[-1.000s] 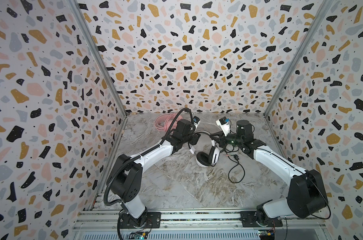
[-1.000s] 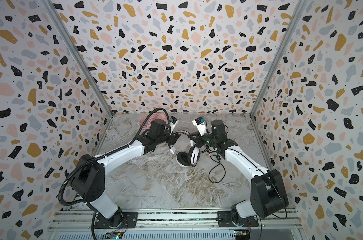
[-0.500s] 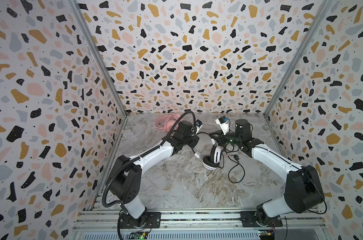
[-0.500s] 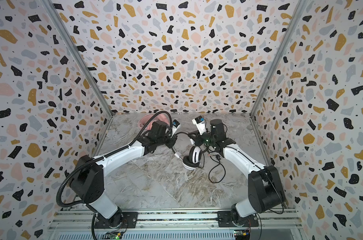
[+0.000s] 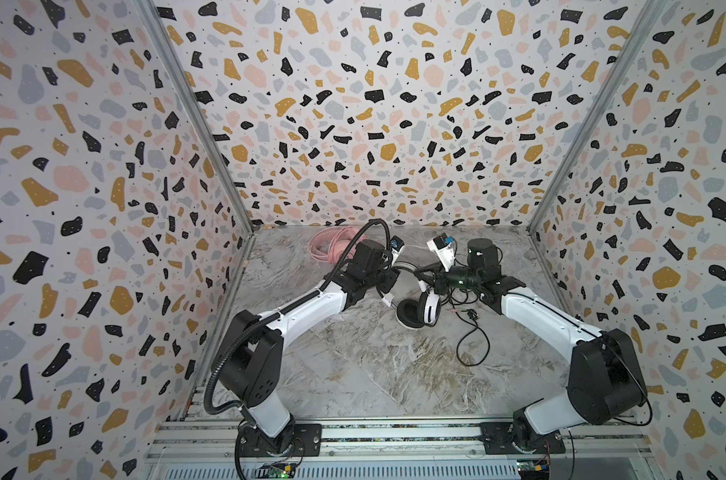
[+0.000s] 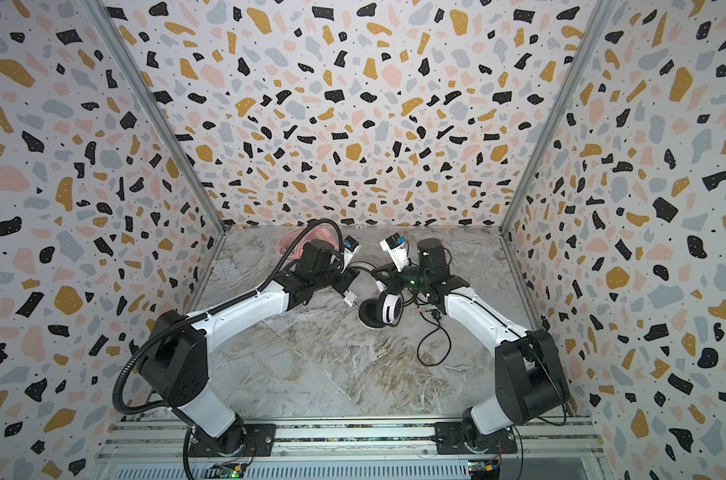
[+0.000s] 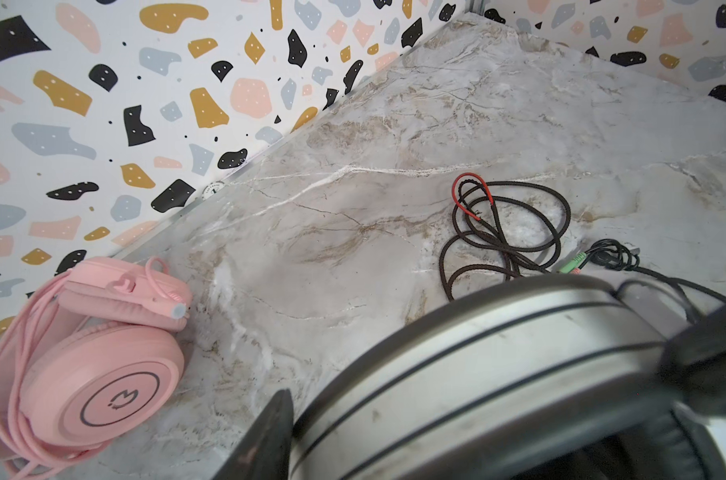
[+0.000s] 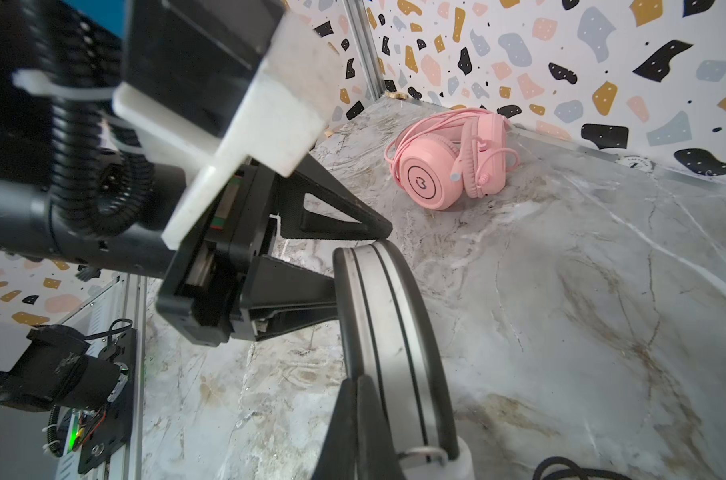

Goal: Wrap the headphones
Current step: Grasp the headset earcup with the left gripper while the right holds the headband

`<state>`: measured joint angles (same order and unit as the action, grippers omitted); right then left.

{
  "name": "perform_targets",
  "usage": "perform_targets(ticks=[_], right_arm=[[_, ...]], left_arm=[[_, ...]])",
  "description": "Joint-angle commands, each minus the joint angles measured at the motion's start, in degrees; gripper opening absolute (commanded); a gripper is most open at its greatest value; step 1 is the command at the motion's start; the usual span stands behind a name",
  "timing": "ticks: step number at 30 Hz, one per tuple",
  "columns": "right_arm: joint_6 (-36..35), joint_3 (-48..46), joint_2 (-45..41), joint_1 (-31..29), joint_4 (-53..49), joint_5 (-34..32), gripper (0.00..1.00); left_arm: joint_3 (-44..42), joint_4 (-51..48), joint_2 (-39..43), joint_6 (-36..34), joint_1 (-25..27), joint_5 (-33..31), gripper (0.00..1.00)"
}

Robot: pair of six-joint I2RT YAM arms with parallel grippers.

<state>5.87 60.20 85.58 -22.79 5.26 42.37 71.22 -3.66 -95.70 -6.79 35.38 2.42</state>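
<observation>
While the right gripper (image 8: 355, 399) is pinching the white, black-striped plastic headphones (image 5: 429, 309) by the headband (image 8: 388, 332) at the centre of both top views, seemingly steadying them, the left gripper (image 8: 361, 264) is straddling that band spread-jawed, probably to take its own hold.

Pink headset (image 5: 326, 250) half behind left arm (image 5: 307, 301), white headband (image 7: 498, 365) blurred, cropped
</observation>
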Motion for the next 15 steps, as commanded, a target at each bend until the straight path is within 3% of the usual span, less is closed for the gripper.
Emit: perform_targets(ticks=[1, 4, 6, 10, 15], right_arm=[[-0.4, 4.0, -0.9, -0.2, -0.9, 5.7, 0.01], [-1.5, 5.1, -1.3, -0.4, -3.5, 6.3, 0.01], [-1.8, 5.1, -1.6, -0.4, -4.4, 5.5, 0.01], [-2.2, 6.0, -1.5, -0.4, -6.1, 5.7, 0.01], [-5.7, 9.4, -0.3, -0.4, -13.4, 3.9, 0.01]], left_arm=[[0.9, 1.1, -1.0, -1.1, 0.3, -3.0, 0.48], [-1.0, 3.0, 1.1, -2.2, 0.9, -10.7, 0.55], [-5.1, 7.7, 4.0, -3.2, 0.9, -12.4, 0.59], [-14.8, 20.9, 10.3, -6.7, 0.9, -11.7, 0.71], [-17.9, 23.2, 13.8, -11.0, 0.9, -8.8, 0.72]])
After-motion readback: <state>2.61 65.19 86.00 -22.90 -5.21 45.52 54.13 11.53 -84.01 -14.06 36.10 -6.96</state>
